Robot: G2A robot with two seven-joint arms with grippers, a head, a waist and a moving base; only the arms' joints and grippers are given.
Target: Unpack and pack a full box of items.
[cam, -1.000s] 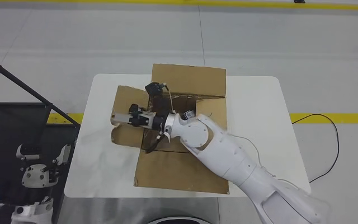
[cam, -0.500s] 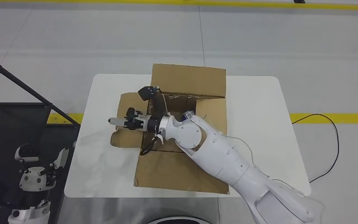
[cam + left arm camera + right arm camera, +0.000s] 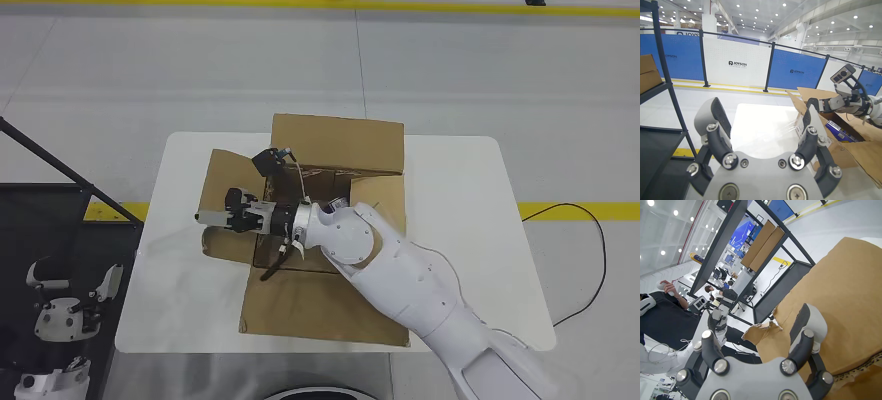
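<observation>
Two end effectors: both are showing wide-spread jaws, and neither is holding anything.
Box: the cardboard box is sitting open at the middle of the white surface, with its flaps folding outward toward 12, 3, 6 and 9 o'clock.
Right end effector: the right end effector is hanging over the 9 o'clock side of the box, its arm stretching across the opening from about 5 o'clock.
Left flap: the left flap is lying under that end effector. In the right wrist view its torn edge is running between the two spread fingers. Whether a pad is touching the cardboard I cannot tell.
Left end effector: the left end effector is hovering off the surface at about 8 o'clock and pointing across the bare white top toward 12 o'clock, with the box off to its right.
Contents: blue packs are lying inside the box, just below the rim.
Rack: a black metal rack is standing beside the surface at 9 o'clock, well apart from the box.
</observation>
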